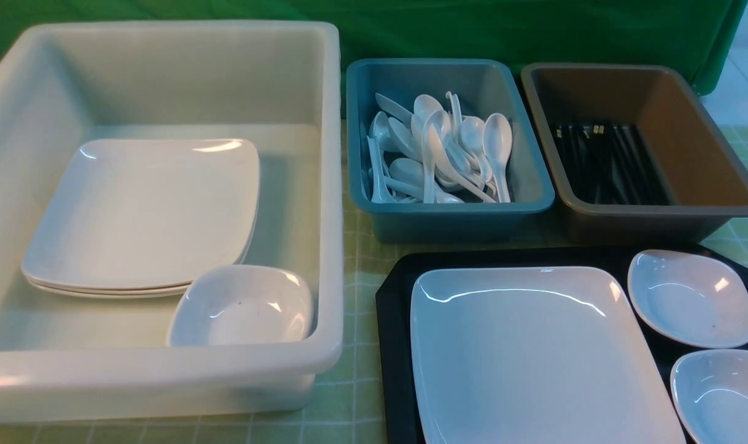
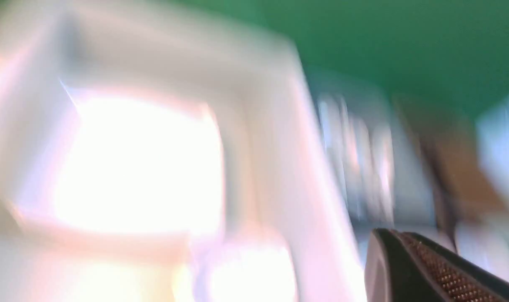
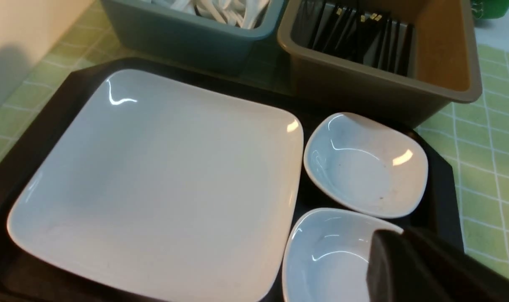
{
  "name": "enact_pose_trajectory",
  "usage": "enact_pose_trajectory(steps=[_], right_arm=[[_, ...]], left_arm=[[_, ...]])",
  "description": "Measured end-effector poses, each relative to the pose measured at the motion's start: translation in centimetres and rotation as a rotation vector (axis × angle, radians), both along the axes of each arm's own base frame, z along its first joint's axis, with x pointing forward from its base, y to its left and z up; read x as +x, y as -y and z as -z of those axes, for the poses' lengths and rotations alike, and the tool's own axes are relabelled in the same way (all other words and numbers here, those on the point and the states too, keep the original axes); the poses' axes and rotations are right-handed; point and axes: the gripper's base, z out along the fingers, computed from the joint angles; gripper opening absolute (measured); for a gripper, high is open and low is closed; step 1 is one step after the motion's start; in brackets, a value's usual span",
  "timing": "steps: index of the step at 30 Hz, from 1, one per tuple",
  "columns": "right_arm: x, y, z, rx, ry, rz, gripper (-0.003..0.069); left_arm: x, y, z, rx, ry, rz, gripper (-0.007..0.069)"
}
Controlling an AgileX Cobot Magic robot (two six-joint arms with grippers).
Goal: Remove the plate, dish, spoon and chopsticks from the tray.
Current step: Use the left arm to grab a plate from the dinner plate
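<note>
Plate (image 1: 534, 351) and tray (image 1: 391, 320) run past the front view's edge.

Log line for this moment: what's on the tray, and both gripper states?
on tray: plate, far dish, near dish | left gripper: shut | right gripper: shut

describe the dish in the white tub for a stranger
Start at the large white plastic tub on the robot's left. In its near right corner sits a small glossy white squarish dish, beside stacked flat white plates; it alone is deep.
</note>
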Motion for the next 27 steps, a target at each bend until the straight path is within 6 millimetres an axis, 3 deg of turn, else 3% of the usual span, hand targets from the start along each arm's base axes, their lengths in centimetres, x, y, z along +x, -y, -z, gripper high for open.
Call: enact_pose_trajectory(steps=[1, 3, 5, 9, 11, 14, 15, 20, 21, 23, 27], right_arm=[[0.0, 0.0, 0.0, 0.0, 0.0, 0.0, 0.0021], [0.0, 0.0, 0.0, 0.0, 0.001, 0.0, 0.0026], [0.0, 0.0, 0.0, 0.0, 0.001, 0.0, 0.003], [0.0, 0.0, 0.0, 0.0, 0.001, 0.0, 0.0035], [0.0, 0.0, 0.0, 0.0, 0.002, 0.0, 0.0037], [0.0, 0.0, 0.0, 0.0, 0.002, 0.0, 0.0041], [0.0, 0.0, 0.0, 0.0, 0.002, 0.0, 0.0041], [0.0, 0.0, 0.0, 0.0, 0.002, 0.0, 0.0046], [0.0, 0.0, 0.0, 0.0, 0.002, 0.0, 0.0046], [0.0, 0.0, 0.0, 0.0, -0.001, 0.0, 0.005], [0.0, 0.0, 0.1, -0.001, -0.009, -0.001, 0.005]], left_arm=[[0.3, 0.3, -0.2, -0.01, -0.005, 0.034, -0.0013], [4.8, 1.9, 1.0, -0.081, -0.153, 0.229, -0.0013], [7.1, 2.9, 1.9, -0.113, -0.214, 0.299, -0.0013], [11.3, 6.9, 5.7, -0.083, -0.408, 0.432, -0.0013], [11.8, 8.6, 6.7, -0.039, -0.467, 0.466, -0.0013], [13.7, 13.0, 9.2, 0.127, -0.566, 0.524, -0.0012], [13.9, 13.0, 9.3, 0.133, -0.569, 0.518, -0.0012], [17.3, 18.8, 11.9, 0.278, -0.599, 0.533, 0.0011], [17.4, 19.1, 11.8, 0.278, -0.595, 0.531, 0.0016], [19.3, 21.1, 13.3, 0.312, -0.601, 0.521, 0.0064], [21.7, 23.2, 14.8, 0.338, -0.583, 0.516, 0.0153]])
